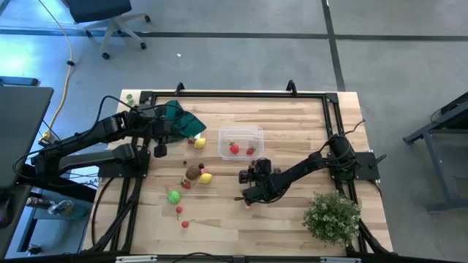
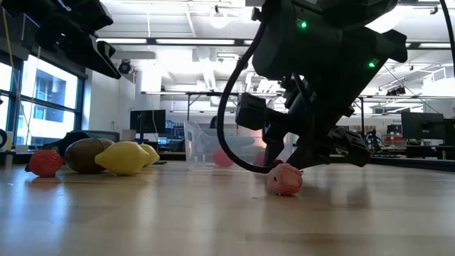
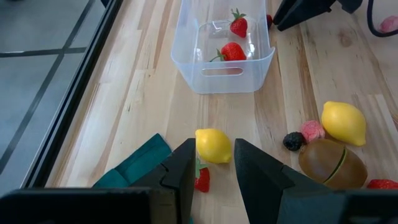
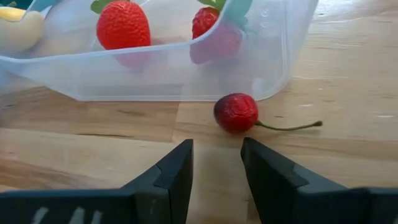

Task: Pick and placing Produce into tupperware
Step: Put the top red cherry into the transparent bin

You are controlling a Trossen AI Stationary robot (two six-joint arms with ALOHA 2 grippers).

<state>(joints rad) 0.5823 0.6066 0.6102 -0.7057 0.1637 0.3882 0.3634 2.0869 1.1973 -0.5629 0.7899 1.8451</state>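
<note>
Red cherry (image 4: pixel 236 112) mid-frame, stem pointing right, beside clear tub (image 4: pixel 273 56), my right gripper (image 4: pixel 216 163) part-open, empty, left gripper (image 3: pixel 214 167) likewise over lemon (image 3: pixel 213 145).

Clear tupperware (image 3: pixel 221 68), red strawberries (image 4: pixel 123 26), yellow lemon (image 3: pixel 213 145), dark-red cherry (image 4: pixel 236 112)

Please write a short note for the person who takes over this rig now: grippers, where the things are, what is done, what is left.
Left gripper: fingers open, empty, high over a yellow lemon beside the green cloth.
Right gripper: fingers open, empty, facing a cherry on the table against the tupperware.
Done: two strawberries lie in the tupperware.
Left: the cherry, both lemons, the brown piece, the green piece and small red pieces on the table.
</note>
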